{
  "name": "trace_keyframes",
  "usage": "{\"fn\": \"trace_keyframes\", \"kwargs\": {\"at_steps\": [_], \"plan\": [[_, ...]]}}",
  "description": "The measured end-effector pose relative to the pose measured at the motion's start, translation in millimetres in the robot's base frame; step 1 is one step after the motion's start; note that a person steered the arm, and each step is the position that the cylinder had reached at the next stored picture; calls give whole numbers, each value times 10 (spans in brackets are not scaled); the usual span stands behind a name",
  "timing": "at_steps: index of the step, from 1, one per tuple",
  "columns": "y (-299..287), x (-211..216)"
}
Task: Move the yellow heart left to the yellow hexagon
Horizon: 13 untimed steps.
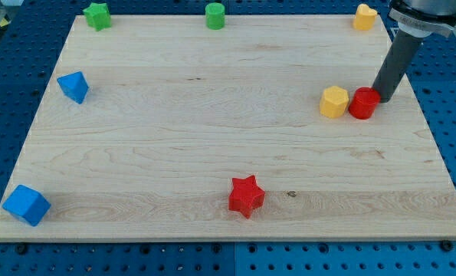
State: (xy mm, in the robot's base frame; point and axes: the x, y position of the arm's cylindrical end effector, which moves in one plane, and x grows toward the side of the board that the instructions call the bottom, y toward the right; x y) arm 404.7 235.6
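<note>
The yellow heart sits at the board's top right corner. The yellow hexagon lies lower down on the right side, touching a red cylinder on its right. My tip is at the red cylinder's right edge, touching or nearly touching it. The dark rod rises up and to the right from there. The tip is well below the yellow heart.
A green star and a green cylinder stand along the top edge. A blue block is at the left. A blue cube is at the bottom left corner. A red star is at bottom centre.
</note>
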Motion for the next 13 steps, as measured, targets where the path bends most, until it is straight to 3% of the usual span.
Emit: {"fn": "trace_keyframes", "kwargs": {"at_steps": [1, 4, 5, 9, 13], "plan": [[67, -214], [590, -1800], [666, -2128], [-44, -2096], [-726, -1324]]}}
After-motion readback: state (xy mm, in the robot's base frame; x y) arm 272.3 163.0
